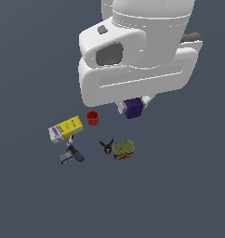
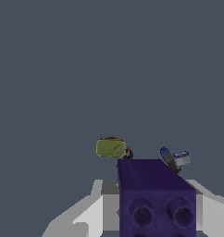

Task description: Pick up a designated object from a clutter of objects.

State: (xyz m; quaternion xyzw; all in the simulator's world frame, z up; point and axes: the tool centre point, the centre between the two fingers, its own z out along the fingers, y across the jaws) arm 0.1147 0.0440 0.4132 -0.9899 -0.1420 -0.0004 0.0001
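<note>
Squeezing the purple cube (image 2: 156,196) tight, our claw (image 2: 153,210) holds it high above the green-brown can (image 2: 110,147).

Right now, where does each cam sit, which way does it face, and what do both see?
Exterior view: high, looking down past the white arm at the clutter; gripper mostly hidden, on the purple cube.
Wrist view: on the wrist, looking along the gripper; cube fills the foreground between pale fingers.
Shared: cube, green-brown can, blue-grey tool.
</note>
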